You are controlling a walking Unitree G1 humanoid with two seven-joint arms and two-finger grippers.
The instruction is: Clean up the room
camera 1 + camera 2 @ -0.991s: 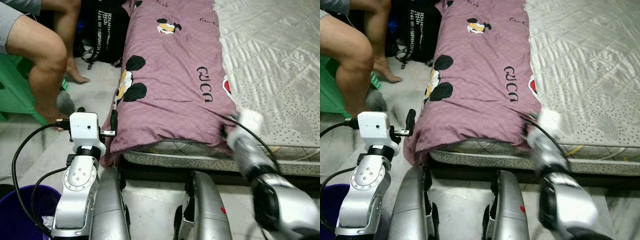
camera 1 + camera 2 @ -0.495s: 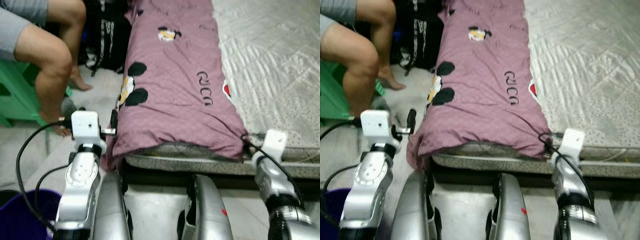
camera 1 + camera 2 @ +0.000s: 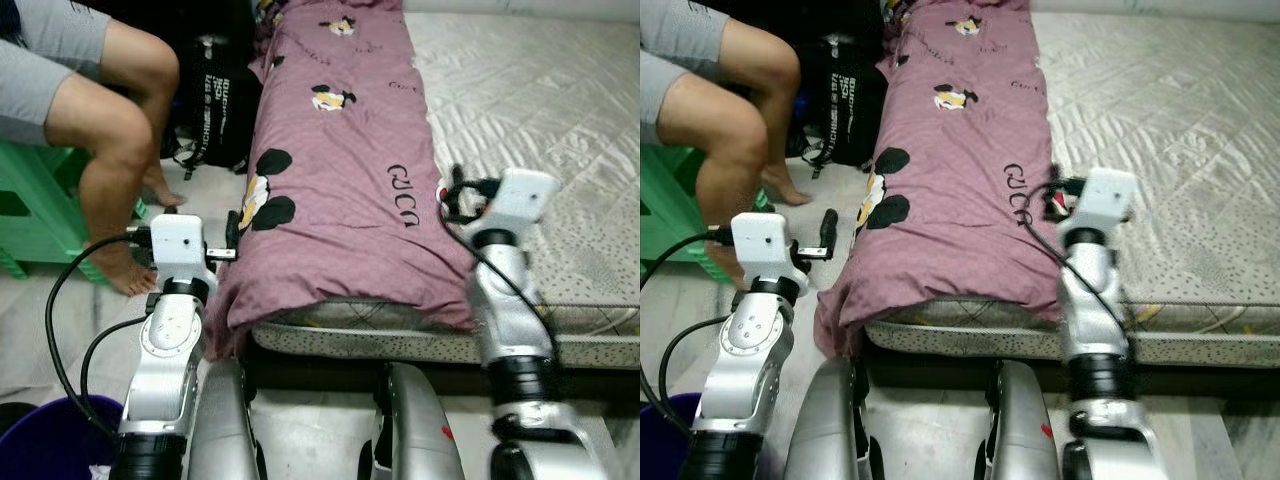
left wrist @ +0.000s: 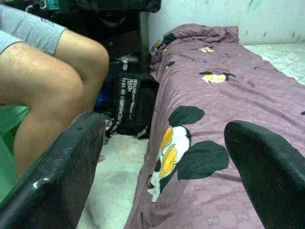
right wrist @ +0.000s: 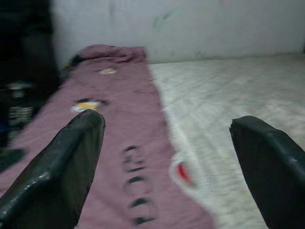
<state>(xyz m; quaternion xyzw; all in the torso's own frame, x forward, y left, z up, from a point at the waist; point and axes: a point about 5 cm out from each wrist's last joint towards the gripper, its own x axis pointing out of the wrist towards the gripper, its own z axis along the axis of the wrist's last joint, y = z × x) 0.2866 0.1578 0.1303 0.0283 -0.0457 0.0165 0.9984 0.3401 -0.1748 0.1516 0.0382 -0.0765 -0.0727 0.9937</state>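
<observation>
We see a purple blanket [image 3: 340, 190] lying along the left edge of the bed [image 3: 560, 150], hanging over its side. Our right pincer [image 5: 167, 157] hovers spread wide above the blanket's right edge; our left pincer [image 4: 167, 167] is also wide apart, beside the blanket, near a seated person's leg [image 3: 110, 170].

Purple cartoon-print blanket [image 3: 345, 170], lying lengthwise along mattress's [image 3: 560, 150] left edge

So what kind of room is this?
Most likely a bedroom: a mattress with a purple blanket along its edge, and a black bag on the floor beside it.
</observation>
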